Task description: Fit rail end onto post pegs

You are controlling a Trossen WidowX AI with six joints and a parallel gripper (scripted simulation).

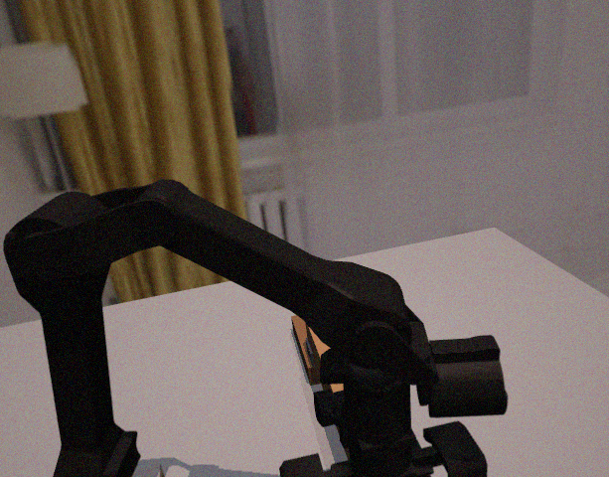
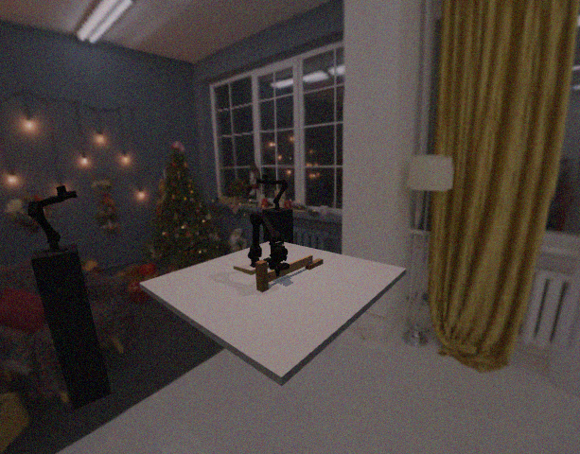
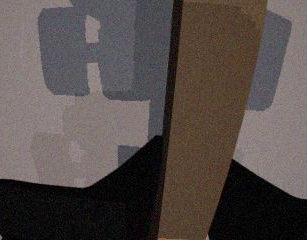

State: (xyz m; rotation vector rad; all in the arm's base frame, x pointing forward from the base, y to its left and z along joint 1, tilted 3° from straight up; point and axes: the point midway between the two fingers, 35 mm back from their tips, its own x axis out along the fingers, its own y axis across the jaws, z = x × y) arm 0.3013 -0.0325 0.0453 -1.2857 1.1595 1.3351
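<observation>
The wooden rail [image 2: 299, 264] [image 3: 208, 100] runs between the short upright post [image 2: 261, 276] and the low footboard block [image 2: 317, 262]. Its far end is at the block's bracket; small seating details cannot be made out. My gripper [image 2: 281, 270] [image 3: 178, 144] is shut on the rail, one dark finger on each side, near the post end. The rail looks raised off the table and close to level, its near end close to the post. Whether it touches the post is unclear. Pegs and holes are hidden. In the top view the arm covers most of the rail.
The arm [image 1: 252, 251] reaches over the white table [image 1: 217, 359] [image 2: 290, 332]. A thin wooden strip [image 2: 242, 269] lies beyond the post, near the arm's base. Shadows of the arm and gripper fall on the table beside the rail.
</observation>
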